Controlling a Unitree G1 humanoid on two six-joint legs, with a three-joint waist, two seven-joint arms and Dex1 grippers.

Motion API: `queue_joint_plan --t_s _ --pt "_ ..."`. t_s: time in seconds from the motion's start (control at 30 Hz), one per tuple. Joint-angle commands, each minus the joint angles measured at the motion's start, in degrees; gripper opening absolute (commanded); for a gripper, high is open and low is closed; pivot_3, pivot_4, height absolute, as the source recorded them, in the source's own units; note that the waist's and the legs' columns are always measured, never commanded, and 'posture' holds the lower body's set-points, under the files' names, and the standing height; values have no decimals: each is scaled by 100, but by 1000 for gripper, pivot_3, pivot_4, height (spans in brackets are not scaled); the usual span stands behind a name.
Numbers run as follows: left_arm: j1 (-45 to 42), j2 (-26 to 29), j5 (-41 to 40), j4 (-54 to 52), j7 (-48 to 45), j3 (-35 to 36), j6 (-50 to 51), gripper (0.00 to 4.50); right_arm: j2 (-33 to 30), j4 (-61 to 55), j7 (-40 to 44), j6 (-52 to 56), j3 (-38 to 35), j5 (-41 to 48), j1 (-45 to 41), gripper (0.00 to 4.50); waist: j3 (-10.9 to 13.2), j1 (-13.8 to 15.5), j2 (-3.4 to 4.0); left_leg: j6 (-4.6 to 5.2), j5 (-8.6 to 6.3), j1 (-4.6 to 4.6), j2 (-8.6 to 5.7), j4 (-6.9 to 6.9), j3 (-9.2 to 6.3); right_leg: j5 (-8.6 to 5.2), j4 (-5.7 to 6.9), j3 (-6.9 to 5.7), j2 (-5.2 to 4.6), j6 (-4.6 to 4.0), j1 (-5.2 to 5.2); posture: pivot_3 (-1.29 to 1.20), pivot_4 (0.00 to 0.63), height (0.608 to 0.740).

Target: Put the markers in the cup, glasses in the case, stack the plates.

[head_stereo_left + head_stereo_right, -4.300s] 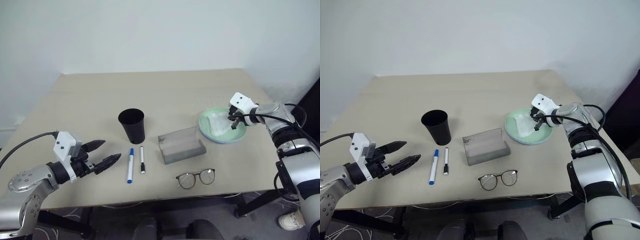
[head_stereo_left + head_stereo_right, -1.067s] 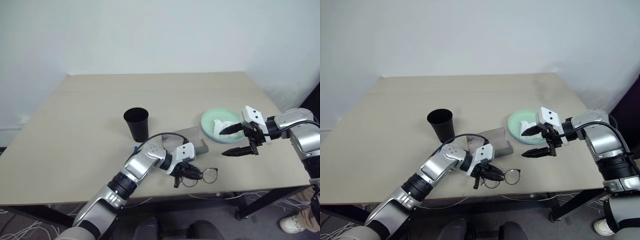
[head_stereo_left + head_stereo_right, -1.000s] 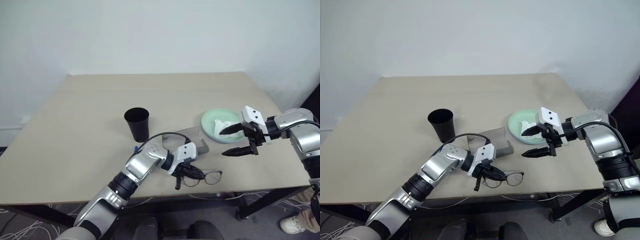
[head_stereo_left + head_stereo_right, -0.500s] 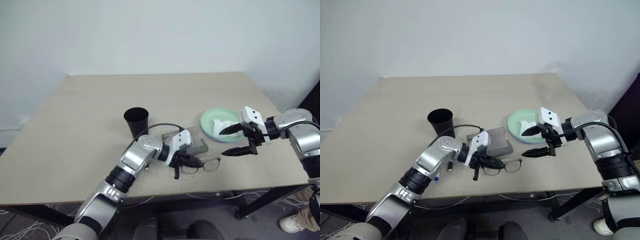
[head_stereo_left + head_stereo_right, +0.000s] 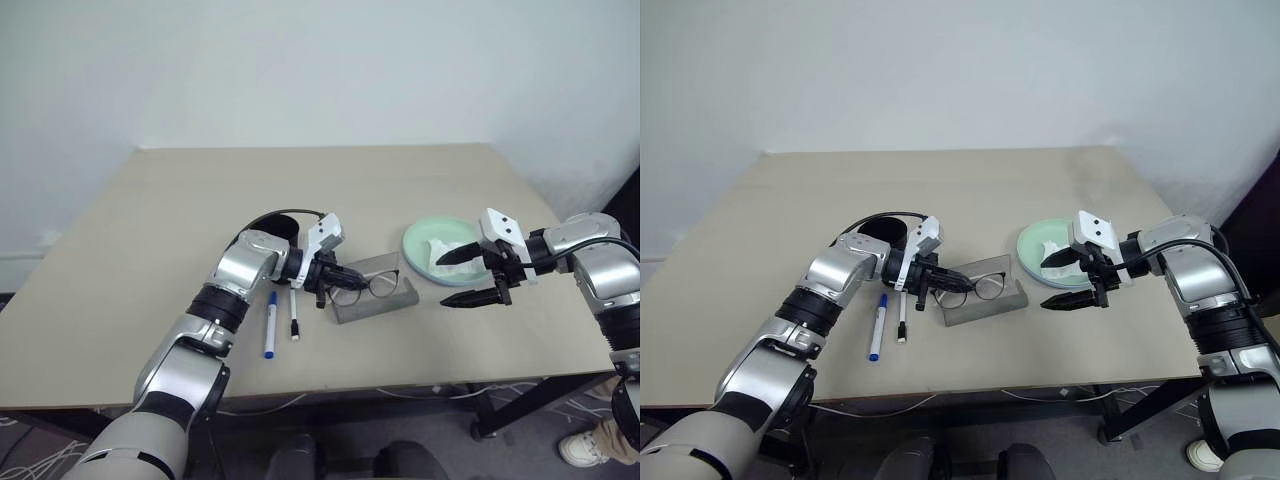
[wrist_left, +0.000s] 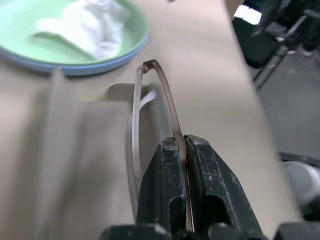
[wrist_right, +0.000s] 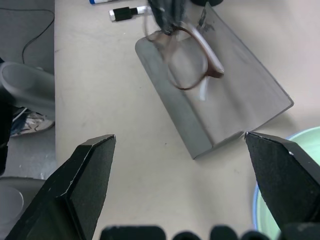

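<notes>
Holding the glasses (image 5: 362, 287) pinched tight by the bridge between the lenses, the left gripper (image 5: 333, 277) hangs them over the open grey case (image 5: 375, 296) near the middle of the table (image 5: 150, 220), lenses above the tray but, as far as I can judge, not yet resting in it. To the right, the right gripper (image 5: 470, 275) stands with its two fingers spread wide and empty, hovering just near of the plates (image 5: 418, 238), between them and the case. Those plates look already stacked at the right side, the mint green one on top of the light blue one, whose rim shows in the left wrist view, with a crumpled white tissue (image 5: 442, 247) lying in the upper plate. Left of the case, the two markers (image 5: 281, 317) lie flat side by side on the table, blue-capped one on the left, black-capped one on the right. Behind the left arm, the black cup (image 5: 880, 232) stands just beyond them, mostly hidden. So the stacking seems done, the glasses are midway, with lowering, releasing and probably closing the lid still ahead, and the markers are untouched.
</notes>
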Motion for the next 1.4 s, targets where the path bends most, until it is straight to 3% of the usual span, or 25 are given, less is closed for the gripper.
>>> queue_joint_plan --t_s 0.03,0.3,0.67,1.4 --pt "-194 -145 151 313 -11 128 -590 46 -64 -187 59 12 -132 63 -105 4500 0 -2 0 1 -1 -4 -1 -1 1 0 -1 1 -1 0 -4 0 0 740" --pt "-29 -495 365 777 5 108 -982 46 -211 -430 100 159 -258 169 53 4500 -2 -1 2 5 0 -102 0 27 0 12 18 2 3 12 -82 0 0 740" --pt "126 -582 460 790 35 159 -953 46 -238 -628 24 269 -319 162 221 4500 -2 -5 2 17 -2 -101 -1 41 0 15 17 -5 8 19 -81 0 0 740" --pt "461 -689 314 139 -358 224 130 46 -211 -622 2 263 -251 101 186 4500 -2 -4 2 36 1 -101 -2 65 4 32 18 -9 11 45 -72 0 0 740"
